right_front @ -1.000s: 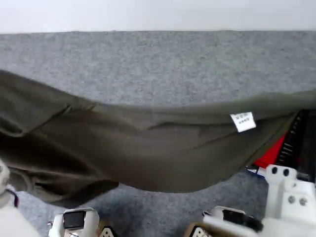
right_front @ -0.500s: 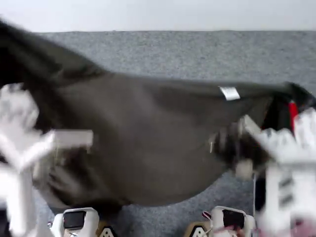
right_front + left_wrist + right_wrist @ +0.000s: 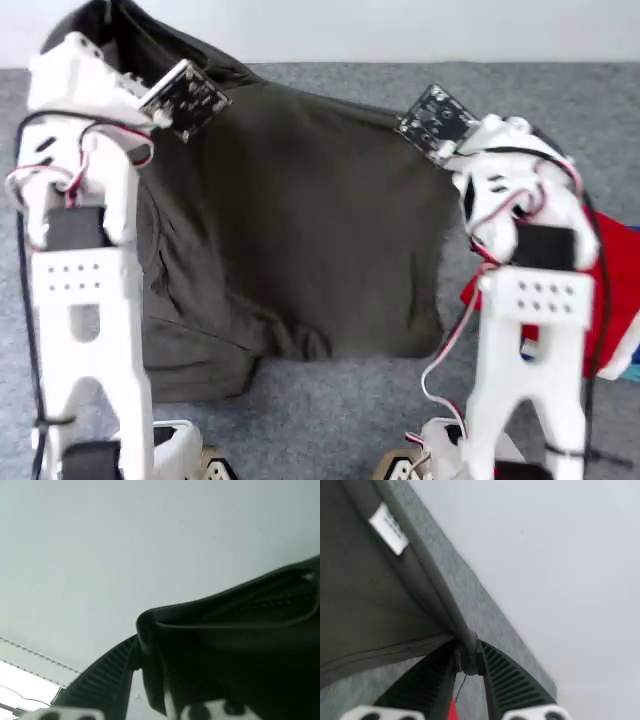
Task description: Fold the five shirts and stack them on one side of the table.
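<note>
Right gripper (image 3: 467, 667), clenched on the hem of an olive shirt (image 3: 300, 230), pinches the cloth between its black ribbed jaws; a small white label (image 3: 389, 522) sits on the fabric a little way along that hem; left gripper (image 3: 142, 652) grasps a bunched fold of the same shirt, dark cloth pressed against its one visible jaw. Seen from above, both white arms stand raised, one at each side, holding the shirt by its far corners so that it hangs spread between them; its lower part appears to rest on the grey table (image 3: 560, 110); a red garment (image 3: 620, 290) lies crumpled beside the right arm. By my judgement the task is at an early point: this shirt is not yet folded; the red one looks unfolded; the stacking remains to be done.
</note>
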### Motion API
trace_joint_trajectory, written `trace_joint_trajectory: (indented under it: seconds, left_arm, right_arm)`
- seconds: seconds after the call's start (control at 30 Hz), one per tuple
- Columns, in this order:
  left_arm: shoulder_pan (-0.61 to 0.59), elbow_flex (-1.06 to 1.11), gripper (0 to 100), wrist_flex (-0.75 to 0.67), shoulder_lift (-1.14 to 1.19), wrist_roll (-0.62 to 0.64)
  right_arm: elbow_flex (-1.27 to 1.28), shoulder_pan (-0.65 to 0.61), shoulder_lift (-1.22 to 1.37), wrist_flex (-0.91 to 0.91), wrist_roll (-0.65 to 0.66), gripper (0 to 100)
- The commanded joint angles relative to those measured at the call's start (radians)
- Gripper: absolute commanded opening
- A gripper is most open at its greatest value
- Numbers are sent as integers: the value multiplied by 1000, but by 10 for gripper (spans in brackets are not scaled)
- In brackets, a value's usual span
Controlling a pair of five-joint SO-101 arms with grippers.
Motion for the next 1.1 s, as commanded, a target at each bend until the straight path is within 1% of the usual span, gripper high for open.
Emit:
trace_joint_trajectory:
  seconds: [0.0,0.1,0.17,0.23,0.3,0.37,0.63,0.77,0.87,0.97,1.07]
  left_arm:
    - [-5,-10,14,-115,83,-5]
    - [-2,-10,14,-183,175,-5]
    - [-5,-10,14,-238,232,-8]
    - [-5,-10,14,-295,285,-49]
    - [-5,-10,14,-345,328,-91]
    - [-5,-10,14,-384,359,-103]
    - [-5,-10,14,-404,396,-104]
    - [0,-10,14,-405,397,-104]
    - [2,-10,14,-405,397,-104]
    - [2,-5,14,-400,397,-104]
    - [-2,-4,14,-362,388,-104]
  right_arm:
    - [15,-15,97,-229,9,8]
    - [12,-15,219,-375,11,8]
    - [12,-18,291,-479,43,8]
    - [12,-19,358,-585,92,8]
    - [12,-18,420,-708,114,8]
    - [-2,-13,469,-779,141,8]
    - [-180,41,599,-779,158,8]
    - [-198,48,613,-777,160,8]
    - [-190,61,613,-776,190,8]
    - [-192,64,605,-705,190,8]
    - [-192,56,549,-576,189,8]
